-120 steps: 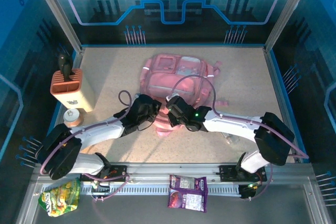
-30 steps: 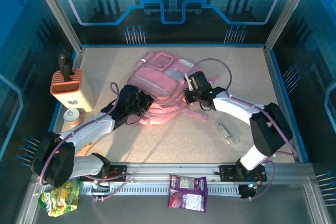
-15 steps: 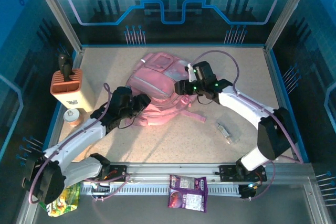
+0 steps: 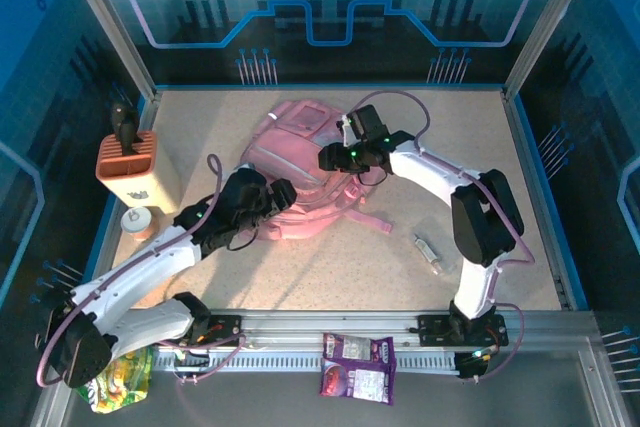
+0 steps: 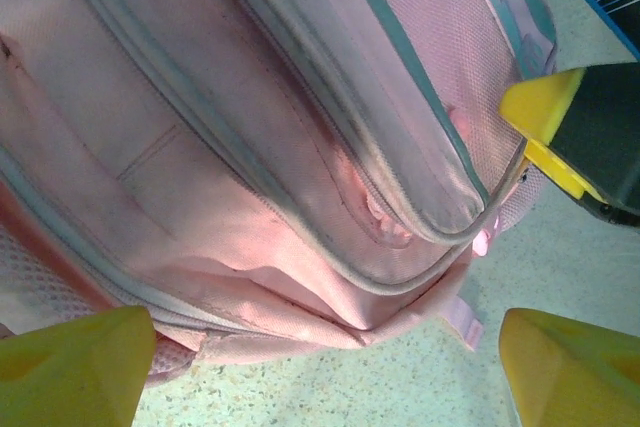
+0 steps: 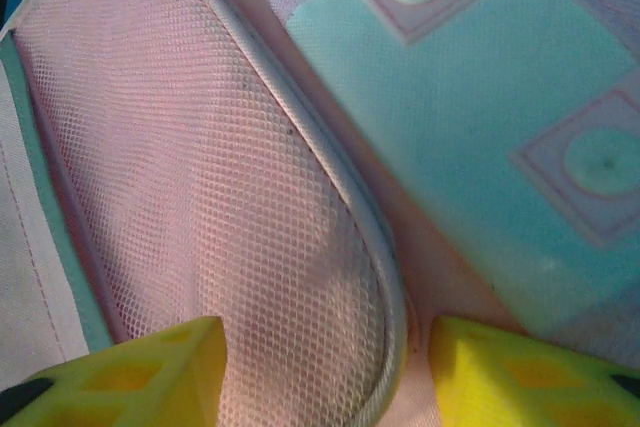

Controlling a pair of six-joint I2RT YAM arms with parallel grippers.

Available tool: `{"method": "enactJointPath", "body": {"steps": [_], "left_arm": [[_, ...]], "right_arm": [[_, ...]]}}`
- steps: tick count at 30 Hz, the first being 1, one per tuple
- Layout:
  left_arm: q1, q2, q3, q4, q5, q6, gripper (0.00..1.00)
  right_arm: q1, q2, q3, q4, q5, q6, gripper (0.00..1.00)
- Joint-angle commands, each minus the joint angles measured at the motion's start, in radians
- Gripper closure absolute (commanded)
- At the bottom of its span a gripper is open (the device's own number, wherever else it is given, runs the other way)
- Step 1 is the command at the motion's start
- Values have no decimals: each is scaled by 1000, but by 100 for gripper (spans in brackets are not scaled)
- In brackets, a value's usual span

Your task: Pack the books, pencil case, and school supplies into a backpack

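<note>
Saw right gripper (image 4: 330, 157) swung left across the pink backpack (image 4: 290, 147) since half a second earlier, jaws apart astride the mesh pocket (image 6: 200, 197); left gripper (image 4: 272, 197) spread wide at the bag's near edge, gripping nothing. Judged likely to pinch mesh rather than zipper (image 5: 300, 177) if closed there. Logged clear tube (image 4: 428, 252) lying well apart on the table (image 4: 330, 272).

No readable text, print on the purple snack packet (image 4: 358, 367) perhaps lettering, too small
</note>
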Motion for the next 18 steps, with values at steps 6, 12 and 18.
{"method": "enactJointPath", "body": {"steps": [6, 12, 18], "left_arm": [[-55, 76, 62, -46, -136, 35, 1], [-54, 131, 19, 113, -120, 50, 1], [-10, 196, 21, 213, -83, 56, 1]], "right_arm": [[-18, 12, 11, 37, -68, 3, 76], [-20, -18, -22, 93, -88, 24, 96], [-14, -91, -137, 228, -143, 116, 100]]}}
